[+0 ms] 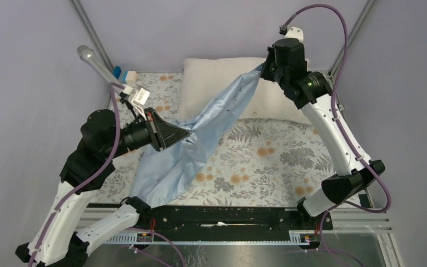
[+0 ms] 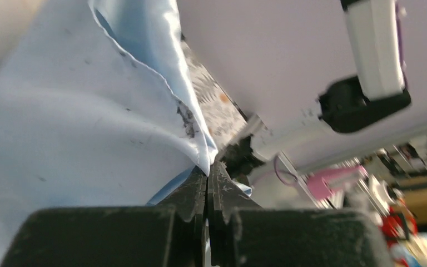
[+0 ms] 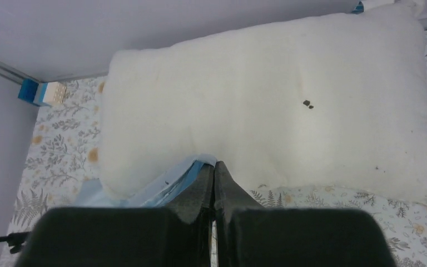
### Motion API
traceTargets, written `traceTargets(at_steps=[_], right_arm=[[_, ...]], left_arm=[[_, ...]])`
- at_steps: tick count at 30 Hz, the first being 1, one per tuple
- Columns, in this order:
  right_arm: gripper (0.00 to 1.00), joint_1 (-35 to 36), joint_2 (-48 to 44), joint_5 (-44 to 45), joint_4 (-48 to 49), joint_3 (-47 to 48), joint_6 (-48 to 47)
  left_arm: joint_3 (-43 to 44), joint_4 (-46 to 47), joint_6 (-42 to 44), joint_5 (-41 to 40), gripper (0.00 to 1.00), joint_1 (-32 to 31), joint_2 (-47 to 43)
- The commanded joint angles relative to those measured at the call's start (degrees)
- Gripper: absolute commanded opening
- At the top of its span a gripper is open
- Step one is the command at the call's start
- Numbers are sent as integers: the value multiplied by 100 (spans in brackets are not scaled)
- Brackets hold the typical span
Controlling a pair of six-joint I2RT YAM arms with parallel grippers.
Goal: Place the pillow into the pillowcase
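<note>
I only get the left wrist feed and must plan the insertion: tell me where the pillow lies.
Observer: The pillow lies flat at the far end of the floral cloth, behind the raised pillowcase.
Operator: Report the right gripper.
Observer: The right gripper is shut on the pillowcase's far end, above the pillow.
Operator: Say whether any of the pillow is inside.
Observer: None; it lies wholly bare.

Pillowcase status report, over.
Left gripper and right gripper both shut on the pillowcase, stretched between them. Pillow not yet in, lying at the far edge. No obstruction seen.
</note>
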Motion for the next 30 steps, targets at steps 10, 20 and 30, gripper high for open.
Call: traceTargets(at_steps=[10, 20, 30], right_arm=[[0, -1605, -86, 115, -273, -3194, 684], [54, -1631, -877, -614, -288, -3884, 663], [89, -1401, -1337, -1248, 236, -3453, 162]], left_arm=[[-4179, 2702, -2391, 36, 0, -2299, 678], [-4354, 3796, -2794, -715, 28, -3194, 1899], [-3207, 1671, -2095, -2963, 85, -2881, 1284]])
